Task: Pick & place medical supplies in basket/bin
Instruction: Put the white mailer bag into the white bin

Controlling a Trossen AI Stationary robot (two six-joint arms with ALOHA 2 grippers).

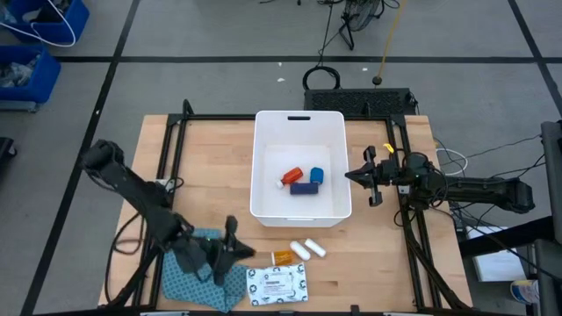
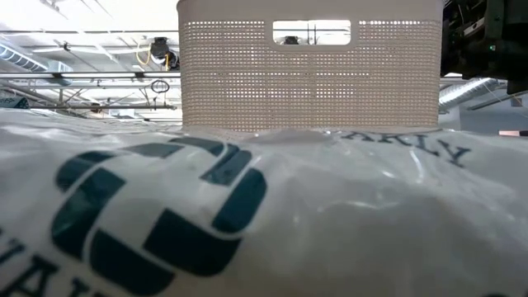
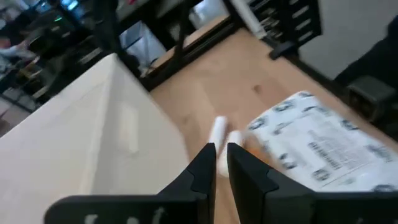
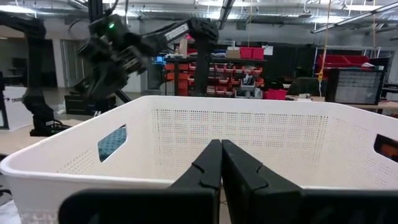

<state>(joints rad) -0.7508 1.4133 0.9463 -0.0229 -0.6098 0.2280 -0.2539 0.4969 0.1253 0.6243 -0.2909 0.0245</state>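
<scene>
Wooden table (image 1: 202,167), seen from above, with dark arms reaching in from both sides. Near its middle, toward the far edge, the white rectangular tub (image 1: 257,167), handle slot in the far short rim. Inside the tub, on its floor: white-capped red bottle (image 1: 291,177) lying down, blue tape roll (image 1: 317,175) just beside it, dark blue strip (image 1: 304,188) just in front of both.

At the near left corner, a blue patterned cloth (image 1: 189,285), crumpled, partly under the left arm. Left gripper (image 1: 248,253) well above the table at the cloth's right edge, pointing toward the loose items; fingers parted only a sliver, nothing between them.

Right gripper (image 1: 351,175) at the tub's right long wall, just outside the rim, pointing across the tub; fingers pressed fully together, holding nothing.

Just right of the cloth, at the near edge, the white printed flat packet (image 1: 278,284), lying flat, dark green logo and lettering up; so close to the low camera as to fill the lower part of that view.

Between packet and tub, on bare wood: orange pill bottle (image 1: 283,256) on its side, just ahead of the left fingertips; right of it, two white cylinders (image 1: 308,250), side by side but not touching, lying at a slant. All four outside the tub, near its front wall.
</scene>
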